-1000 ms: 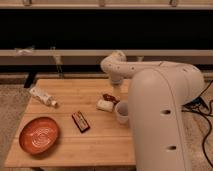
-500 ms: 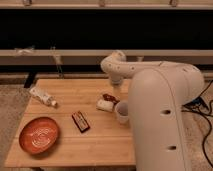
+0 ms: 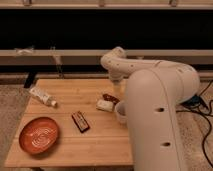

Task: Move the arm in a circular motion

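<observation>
The cream-white arm [image 3: 155, 115] fills the right foreground of the camera view. It rises from a thick tube segment, bends at a rounded joint [image 3: 116, 61] over the table's far right side, and tapers downward. The gripper [image 3: 117, 93] hangs at its narrow tip, well above the wooden table [image 3: 75, 150], near a small red item [image 3: 108, 97] and a white packet [image 3: 104, 105].
On the table are an orange-red bowl [image 3: 39, 135] at the front left, a dark bar [image 3: 80, 121] in the middle, a white bottle [image 3: 42, 96] lying at the left, and a white cup [image 3: 121, 113] against the arm. Dark rails run behind. Cables [image 3: 204, 107] lie at the right.
</observation>
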`<move>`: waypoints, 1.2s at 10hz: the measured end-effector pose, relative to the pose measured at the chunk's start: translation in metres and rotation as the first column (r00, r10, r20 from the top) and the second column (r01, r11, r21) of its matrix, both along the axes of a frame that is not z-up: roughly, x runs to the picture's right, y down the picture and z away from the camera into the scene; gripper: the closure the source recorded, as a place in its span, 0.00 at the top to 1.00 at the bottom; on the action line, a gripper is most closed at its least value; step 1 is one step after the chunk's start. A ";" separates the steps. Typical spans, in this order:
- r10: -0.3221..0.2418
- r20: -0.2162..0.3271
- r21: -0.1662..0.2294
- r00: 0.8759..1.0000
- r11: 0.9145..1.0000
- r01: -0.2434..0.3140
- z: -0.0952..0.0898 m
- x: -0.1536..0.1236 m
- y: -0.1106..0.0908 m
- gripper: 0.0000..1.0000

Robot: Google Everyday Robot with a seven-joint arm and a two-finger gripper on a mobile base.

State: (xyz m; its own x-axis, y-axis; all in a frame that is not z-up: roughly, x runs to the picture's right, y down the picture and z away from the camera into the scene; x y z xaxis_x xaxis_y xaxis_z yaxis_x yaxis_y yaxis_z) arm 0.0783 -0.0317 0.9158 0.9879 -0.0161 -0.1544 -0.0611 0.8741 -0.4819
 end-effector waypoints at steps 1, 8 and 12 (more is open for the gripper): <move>-0.016 0.010 0.005 1.000 1.000 0.016 0.007 -0.007 -0.013 0.80; -0.219 0.186 0.046 0.958 0.976 0.214 -0.023 -0.132 -0.037 0.80; -0.363 0.298 0.084 0.882 0.931 0.355 -0.084 -0.206 0.005 0.80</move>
State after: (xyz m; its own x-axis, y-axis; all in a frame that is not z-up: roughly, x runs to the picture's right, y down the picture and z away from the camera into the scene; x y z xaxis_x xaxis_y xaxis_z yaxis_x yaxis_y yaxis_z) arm -0.1274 -0.0264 0.8316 0.9137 -0.3790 0.1467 0.4051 0.8207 -0.4029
